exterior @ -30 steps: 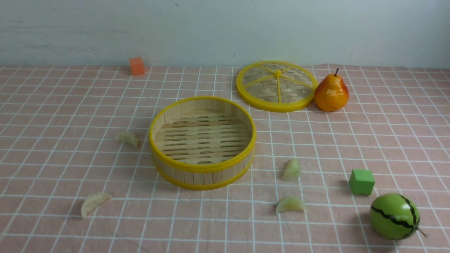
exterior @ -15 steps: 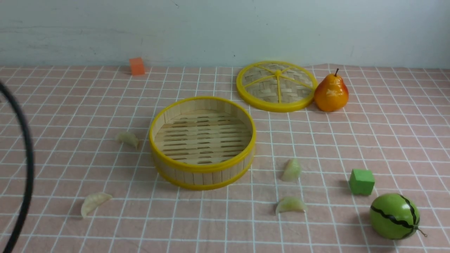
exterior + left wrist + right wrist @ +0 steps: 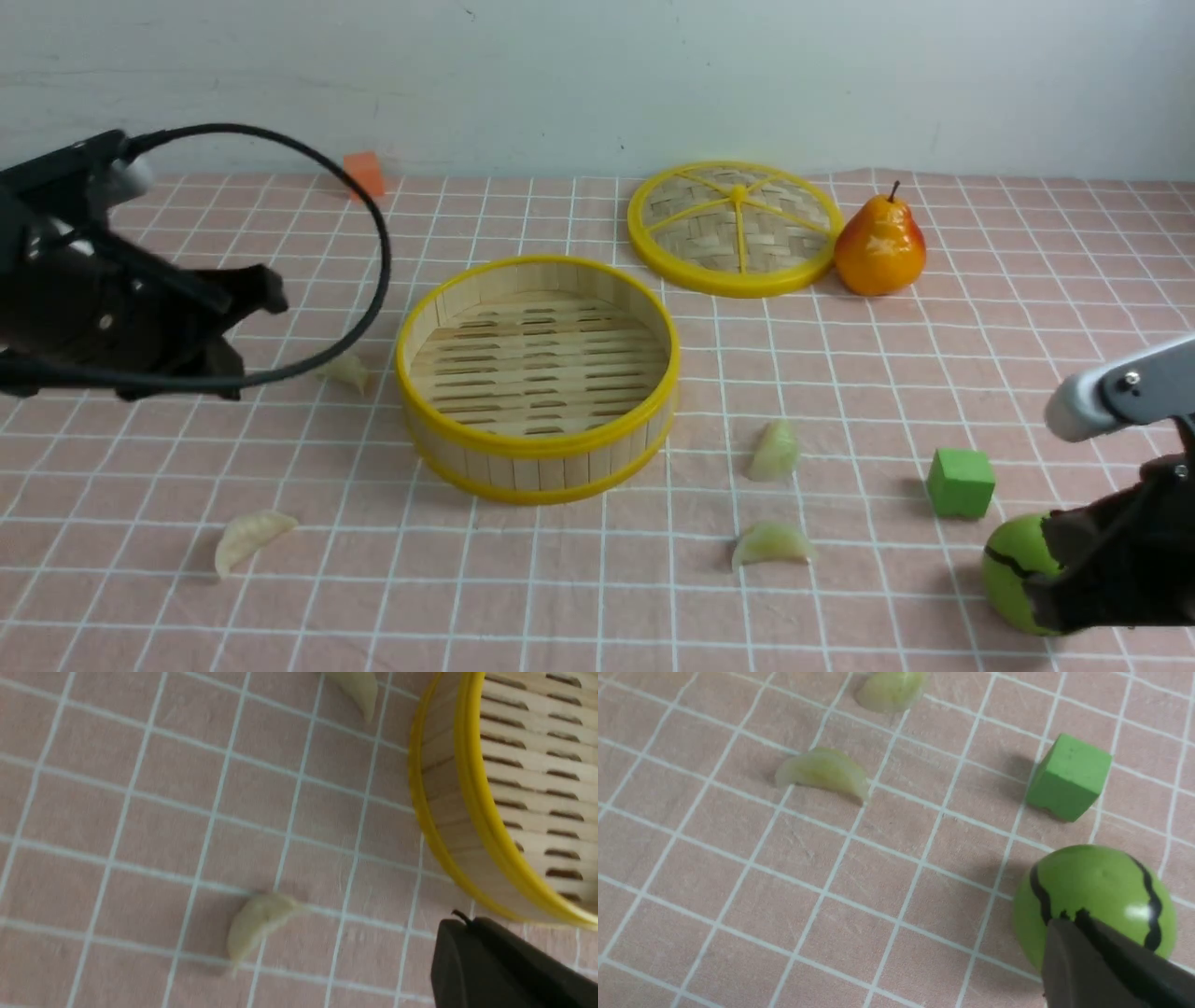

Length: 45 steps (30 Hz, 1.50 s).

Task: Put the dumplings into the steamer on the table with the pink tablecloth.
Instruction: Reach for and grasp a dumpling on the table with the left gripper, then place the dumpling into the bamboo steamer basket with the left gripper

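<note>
**Dumplings [image 3: 250, 537] all outside the steamer [image 3: 537, 471]; both pincers closed and empty**

None of the four is in the basket yet, and its slatted floor is bare. The steamer stands in the middle of the surface [image 3: 1027, 308] on the pink tablecloth [image 3: 597, 607]. Its lid [image 3: 735, 229] lies flat just beyond it, to the right, so the mouth is free for dropping things in from above.

The far cream dumpling [image 3: 347, 371] sits just beside the steamer's left wall, and the near cream dumpling [image 3: 259, 919] lies further forward on that side. The far green dumpling [image 3: 774, 452] and the near green dumpling [image 3: 772, 543] lie to the steamer's right. By my reading, that split gives each arm a pair on its own side.

The left pincer [image 3: 460, 933] hangs over the cloth left of the steamer, jaws together, gripping nothing. The right pincer [image 3: 1069, 928], also pressed together and empty, hovers by the watermelon ball [image 3: 1092, 891], near the green cube [image 3: 1069, 777]. Either one would have to part its jaws before taking a dumpling.

The pear [image 3: 879, 247] just beside the lid and the orange block [image 3: 359, 168] at the far edge look like bystanders. No brand, label or writing can be read anywhere.
</note>
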Available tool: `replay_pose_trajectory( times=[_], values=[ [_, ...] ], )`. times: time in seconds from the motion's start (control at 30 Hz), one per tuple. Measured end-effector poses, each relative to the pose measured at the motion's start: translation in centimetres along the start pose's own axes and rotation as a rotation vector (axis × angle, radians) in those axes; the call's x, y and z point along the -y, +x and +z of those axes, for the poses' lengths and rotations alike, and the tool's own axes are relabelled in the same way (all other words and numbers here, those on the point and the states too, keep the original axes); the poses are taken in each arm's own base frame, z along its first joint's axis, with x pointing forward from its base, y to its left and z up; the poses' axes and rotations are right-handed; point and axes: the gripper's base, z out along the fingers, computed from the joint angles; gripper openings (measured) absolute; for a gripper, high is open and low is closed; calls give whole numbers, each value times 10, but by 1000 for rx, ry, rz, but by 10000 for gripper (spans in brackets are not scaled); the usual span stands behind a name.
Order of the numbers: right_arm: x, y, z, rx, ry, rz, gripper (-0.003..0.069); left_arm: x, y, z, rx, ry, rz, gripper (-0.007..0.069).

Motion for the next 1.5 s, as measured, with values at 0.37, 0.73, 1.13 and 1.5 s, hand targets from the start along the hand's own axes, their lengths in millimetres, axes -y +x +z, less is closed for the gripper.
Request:
replay_pose_trajectory(
  times=[0.37,0.73,1.13,1.5],
  values=[
    [-2,2,15,-50,0,-12,-1,25,-66,113,-1,-133,-25,187],
    [-2,0,15,-35,-4,-10,1,19,-73,194,-82,-216,-192,472],
    [-3,-1,15,-26,-15,11,10,32,-86,152,-73,-207,-92,178],
    [-3,-1,15,-25,-15,11,18,131,-56,116,-32,44,383,178]
  ],
)
